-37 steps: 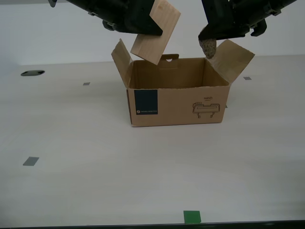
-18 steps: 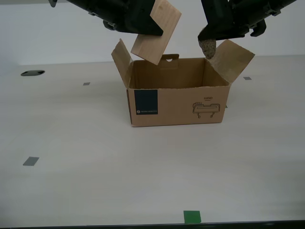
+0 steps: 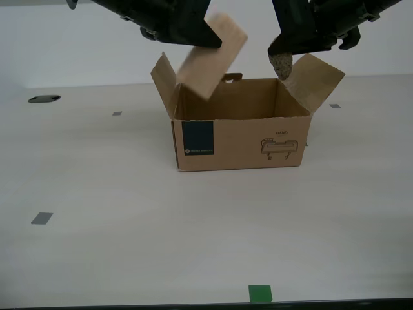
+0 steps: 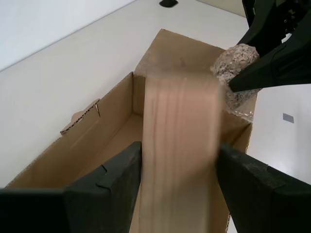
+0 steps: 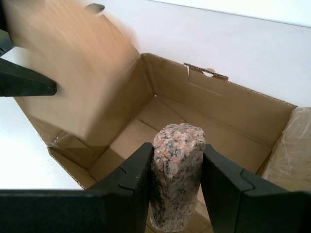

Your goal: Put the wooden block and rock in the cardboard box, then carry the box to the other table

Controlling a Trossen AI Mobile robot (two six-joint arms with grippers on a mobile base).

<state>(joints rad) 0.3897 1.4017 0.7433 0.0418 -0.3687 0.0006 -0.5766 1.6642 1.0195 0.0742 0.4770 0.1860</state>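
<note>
The cardboard box [image 3: 239, 139] stands open on the table, blue label and line drawing facing the exterior view. The wooden block [image 3: 211, 58] hangs tilted and motion-blurred over the box's end at the exterior view's left. It is slipping down between the fingers of my second gripper [image 4: 180, 148], which is open. My first gripper [image 5: 177, 155] is shut on the rock [image 5: 177, 179], held upright above the box's other end, near the raised flap [image 3: 319, 81]. The rock [image 4: 233, 63] also shows in the second wrist view. The inside of the box [image 5: 160, 116] holds nothing.
The box sits on a pale table [image 3: 129, 226] with grey tape marks [image 3: 41, 218], a green tape square [image 3: 260, 294] near the front edge and a dark round hole [image 3: 44, 99] at the exterior view's far left. A white wall rises behind.
The wooden block has dropped a little toward the box and is now blurred with motion. The rock, both arms and the box have stayed put.
</note>
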